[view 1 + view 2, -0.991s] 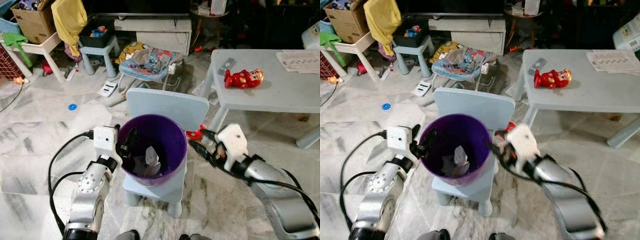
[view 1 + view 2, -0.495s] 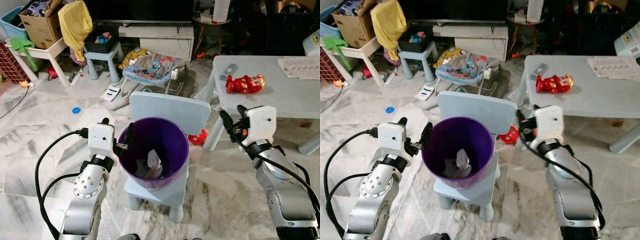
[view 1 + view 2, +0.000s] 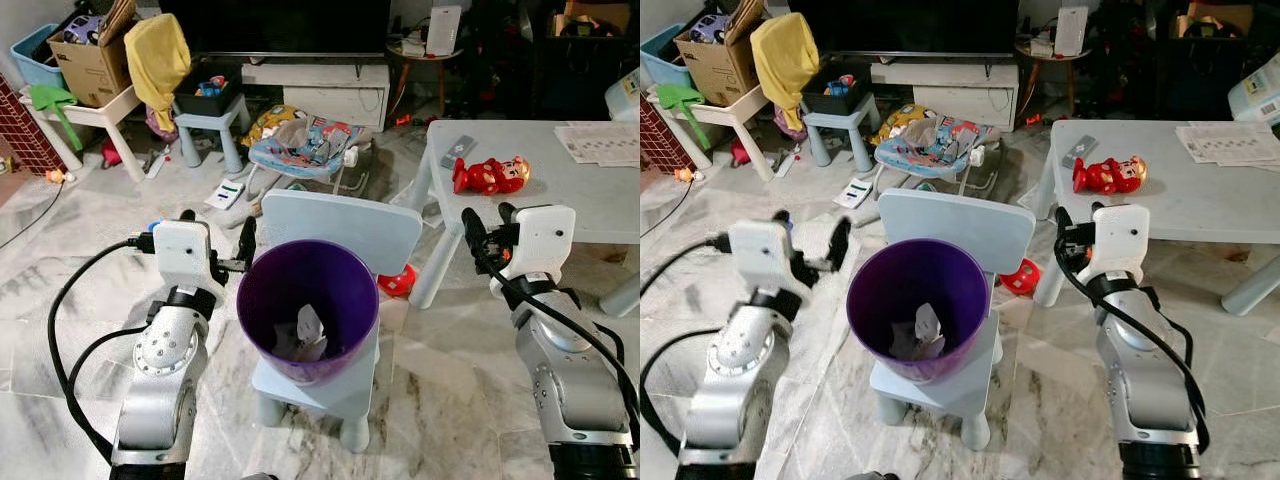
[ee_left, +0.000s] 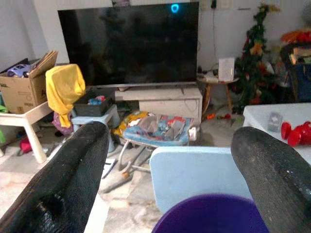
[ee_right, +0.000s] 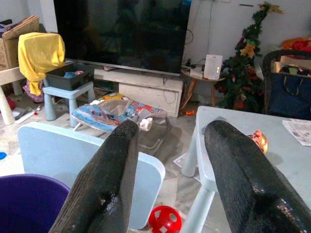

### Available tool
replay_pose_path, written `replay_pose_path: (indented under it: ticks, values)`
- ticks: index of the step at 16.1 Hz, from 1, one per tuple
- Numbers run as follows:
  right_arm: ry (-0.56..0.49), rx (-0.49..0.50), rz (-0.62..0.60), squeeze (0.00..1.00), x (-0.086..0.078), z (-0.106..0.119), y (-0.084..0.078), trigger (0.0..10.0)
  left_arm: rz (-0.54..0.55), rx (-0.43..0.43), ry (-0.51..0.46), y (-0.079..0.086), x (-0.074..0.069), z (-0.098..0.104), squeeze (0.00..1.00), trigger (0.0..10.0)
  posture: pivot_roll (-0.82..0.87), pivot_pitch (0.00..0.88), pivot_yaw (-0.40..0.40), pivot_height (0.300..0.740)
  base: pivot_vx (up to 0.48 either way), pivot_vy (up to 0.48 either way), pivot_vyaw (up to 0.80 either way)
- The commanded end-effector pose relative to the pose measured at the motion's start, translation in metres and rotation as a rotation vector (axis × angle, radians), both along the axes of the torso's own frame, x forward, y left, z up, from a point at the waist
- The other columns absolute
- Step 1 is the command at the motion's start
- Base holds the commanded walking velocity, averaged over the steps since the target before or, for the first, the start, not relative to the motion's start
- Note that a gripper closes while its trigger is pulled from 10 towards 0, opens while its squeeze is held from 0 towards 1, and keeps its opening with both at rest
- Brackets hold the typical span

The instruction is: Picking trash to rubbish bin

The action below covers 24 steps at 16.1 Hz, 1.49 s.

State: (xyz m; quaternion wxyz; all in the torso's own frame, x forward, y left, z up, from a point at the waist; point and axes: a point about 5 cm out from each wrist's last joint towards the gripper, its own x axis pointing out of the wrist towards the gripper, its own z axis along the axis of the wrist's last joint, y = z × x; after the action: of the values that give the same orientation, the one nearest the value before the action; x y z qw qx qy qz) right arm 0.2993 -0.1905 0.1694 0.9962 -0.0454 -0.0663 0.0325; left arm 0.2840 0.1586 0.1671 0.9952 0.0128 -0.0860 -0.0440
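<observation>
Purple bin (image 3: pixel 308 300) on chair (image 3: pixel 335 228) — crumpled trash (image 3: pixel 308 328), perhaps paper, inside; left gripper (image 3: pixel 216 243), right gripper (image 3: pixel 487 232) flank it, jaws apart.

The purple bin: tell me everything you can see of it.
The purple bin is a round, open-topped bucket that looks like smooth plastic, narrowing toward its base. It stands upright on the seat of a small pale blue chair, just in front of the chair's backrest. At its bottom lie crumpled pieces of trash, white and dark. The left gripper hovers beside its rim, fingers open, not touching; the right gripper is off to the other side.
</observation>
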Motion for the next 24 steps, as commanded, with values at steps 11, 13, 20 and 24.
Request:
replay_pose_path:
  ticks: [11,13,20,24]
  values:
    - [-0.015,0.018,0.007,0.00,0.0054,0.0005,0.0031,10.0,-0.013,-0.002,0.049,0.0000,0.0027,-0.0050,0.00,10.0,0.01,0.051,0.005,0.740,0.000,0.252,0.00]
    - [-0.016,0.017,0.007,0.00,0.0056,0.0001,0.0026,10.0,-0.016,0.000,0.055,-0.0009,0.0021,-0.0060,0.00,10.0,0.01,0.054,0.005,0.740,0.000,0.429,0.00]
    - [-0.014,0.012,0.008,0.00,0.0060,-0.0001,0.0009,10.0,-0.013,-0.002,0.070,-0.0017,0.0029,-0.0089,0.00,10.0,0.00,0.057,0.002,0.740,0.000,0.430,0.00]
    - [-0.018,0.007,0.008,0.00,0.0040,0.0012,-0.0019,10.0,-0.016,-0.015,0.073,-0.0046,0.0046,-0.0102,0.00,10.0,-0.02,0.062,-0.001,0.740,0.000,0.411,0.00]
